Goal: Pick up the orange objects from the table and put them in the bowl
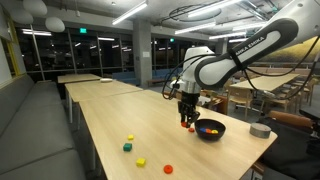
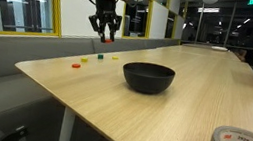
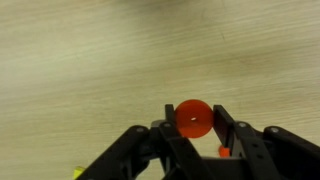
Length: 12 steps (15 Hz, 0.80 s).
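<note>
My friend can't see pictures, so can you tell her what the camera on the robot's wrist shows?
The robot's black gripper is shut on a small round orange-red piece, pinching it between its two fingers. Behind them, the pale light wood table fills the rest of the view and looks a little blurry.

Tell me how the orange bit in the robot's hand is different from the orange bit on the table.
The held orange piece is pinched in the hand, above the table; the loose orange piece lies on it. The held one is nearer the bowl; the loose one sits farther off. Both are small, round and orange.
</note>
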Each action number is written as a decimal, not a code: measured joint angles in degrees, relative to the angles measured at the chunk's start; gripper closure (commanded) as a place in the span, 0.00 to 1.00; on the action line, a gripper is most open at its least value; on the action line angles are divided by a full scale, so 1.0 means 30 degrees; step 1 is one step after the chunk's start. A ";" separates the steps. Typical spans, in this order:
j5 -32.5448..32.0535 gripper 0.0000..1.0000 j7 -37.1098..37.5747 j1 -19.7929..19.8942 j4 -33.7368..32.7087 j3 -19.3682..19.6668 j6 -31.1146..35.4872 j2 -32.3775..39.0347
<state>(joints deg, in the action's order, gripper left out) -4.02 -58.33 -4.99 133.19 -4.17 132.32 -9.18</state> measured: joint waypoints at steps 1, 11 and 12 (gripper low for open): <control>-0.0001 0.80 0.0018 0.0225 0.0252 0.0393 -0.0080 -0.0410; 0.0010 0.80 -0.0034 0.2063 0.1804 0.4064 -0.0104 -0.2060; 0.0023 0.80 -0.0039 0.2143 0.1815 0.4278 -0.0104 -0.2016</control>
<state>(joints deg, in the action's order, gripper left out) -3.95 -58.45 1.44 138.64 8.66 132.01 -15.23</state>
